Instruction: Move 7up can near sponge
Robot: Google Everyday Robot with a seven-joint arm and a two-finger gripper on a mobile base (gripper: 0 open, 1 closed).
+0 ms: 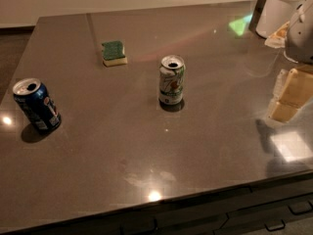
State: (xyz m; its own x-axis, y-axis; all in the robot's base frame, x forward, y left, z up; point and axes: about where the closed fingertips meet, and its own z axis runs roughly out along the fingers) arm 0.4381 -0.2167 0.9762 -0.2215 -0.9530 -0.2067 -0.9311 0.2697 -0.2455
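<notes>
The 7up can [172,80] stands upright near the middle of the brown table [122,165]; it is white and silver with green markings and an open silver top. The sponge [114,53], with a dark green top and pale yellow base, lies flat further back and to the left of the can, with a gap between them. My gripper [289,96], cream-coloured, hangs over the table's right edge, well to the right of the can and holding nothing.
A dark blue soda can [36,105] stands upright at the table's left edge. A white container [282,9] stands at the back right corner beside the arm's white housing [301,33]. Drawer handles [275,225] show below the table's front edge.
</notes>
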